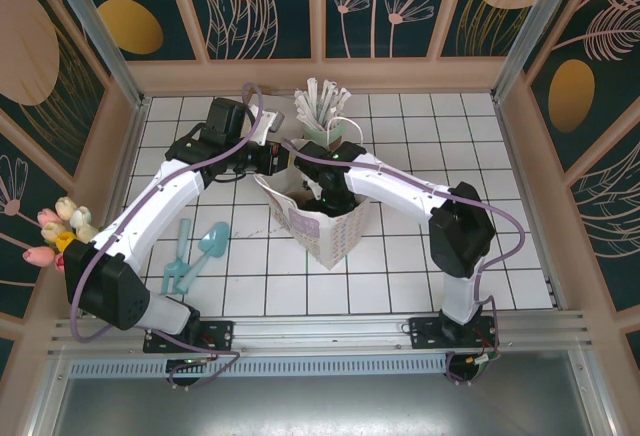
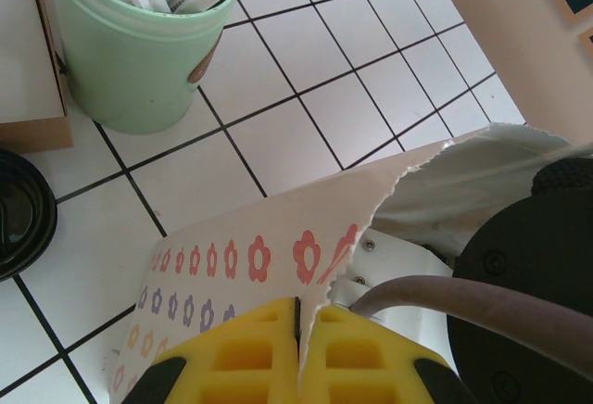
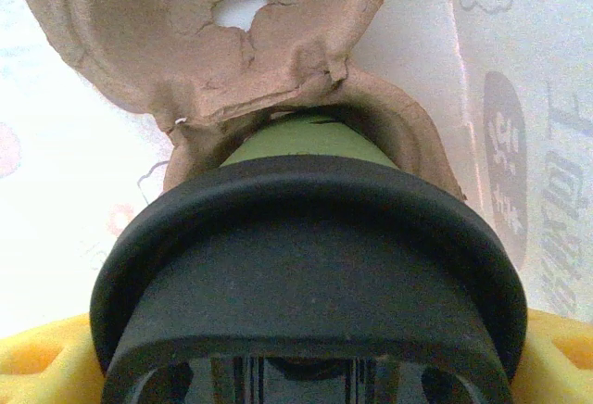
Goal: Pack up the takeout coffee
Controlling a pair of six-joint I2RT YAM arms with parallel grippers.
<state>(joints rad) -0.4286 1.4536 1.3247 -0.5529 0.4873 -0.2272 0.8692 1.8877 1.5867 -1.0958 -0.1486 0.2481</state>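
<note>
The takeout coffee, a green cup under a black lid, fills the right wrist view and sits in a brown pulp carrier inside the white flower-printed paper bag. My right gripper reaches down into the bag, and its yellow fingers stand either side of the lid, shut on the cup. My left gripper is shut on the bag's torn upper rim at the back left, and from above this gripper is at the bag's mouth.
A pale green cup of white wrapped sticks stands just behind the bag. A black round lid lies on the tiles beside it. Teal utensils lie at the left, and artificial tulips at the left wall.
</note>
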